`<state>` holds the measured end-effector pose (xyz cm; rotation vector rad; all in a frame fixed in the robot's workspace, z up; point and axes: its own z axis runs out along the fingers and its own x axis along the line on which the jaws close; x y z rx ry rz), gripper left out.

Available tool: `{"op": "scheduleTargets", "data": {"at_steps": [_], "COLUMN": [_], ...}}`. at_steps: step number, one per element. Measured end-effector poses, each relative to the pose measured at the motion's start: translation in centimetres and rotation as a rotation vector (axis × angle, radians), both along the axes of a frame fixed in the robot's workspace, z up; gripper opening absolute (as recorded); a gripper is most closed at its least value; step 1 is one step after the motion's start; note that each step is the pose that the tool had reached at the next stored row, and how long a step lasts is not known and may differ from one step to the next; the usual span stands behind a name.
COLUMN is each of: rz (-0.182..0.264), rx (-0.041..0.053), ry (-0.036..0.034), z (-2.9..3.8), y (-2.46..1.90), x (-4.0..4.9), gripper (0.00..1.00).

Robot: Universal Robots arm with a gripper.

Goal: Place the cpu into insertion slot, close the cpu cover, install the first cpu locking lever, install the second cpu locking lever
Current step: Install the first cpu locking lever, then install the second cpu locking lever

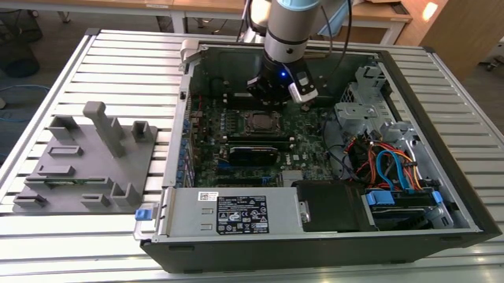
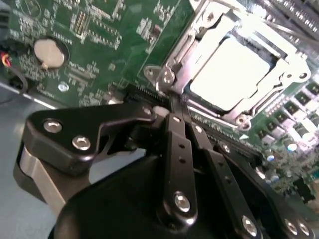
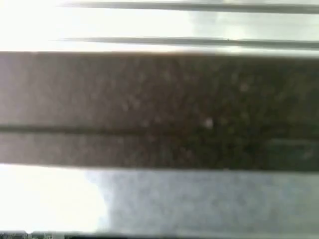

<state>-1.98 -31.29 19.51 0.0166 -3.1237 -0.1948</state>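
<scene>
The cpu lies flat in the insertion slot, its silver-grey top showing through the window of the cpu cover. The cover lies down flat around the chip. My gripper is shut, its two black fingers pressed together with nothing visible between them. The tips sit at one corner of the cover, beside a screw. In the exterior view my gripper hangs low inside the open computer case, just behind the slot on the green circuit board.
A grey fixture block stands on the slatted table at the exterior view's left. Inside the case are a power supply, coloured cables, a metal drive cage and memory slots. A coin battery sits on the board.
</scene>
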Motion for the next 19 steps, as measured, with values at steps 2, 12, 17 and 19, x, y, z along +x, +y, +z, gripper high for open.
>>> {"op": "scheduleTargets", "data": {"at_steps": [2,12,17,19], "rz": [0.0,0.0,0.0,0.0], "rx": [-0.0001,-0.0006,-0.001,-0.001], "ry": [0.0006,0.0009,0.0009,0.0009], "z": [0.41,1.02,1.02,1.01], "y": [-0.02,-0.58,-0.61,-0.62], "x": [-0.01,-0.01,-0.01,-0.01], "gripper": [0.1,0.1,0.1,0.1]}}
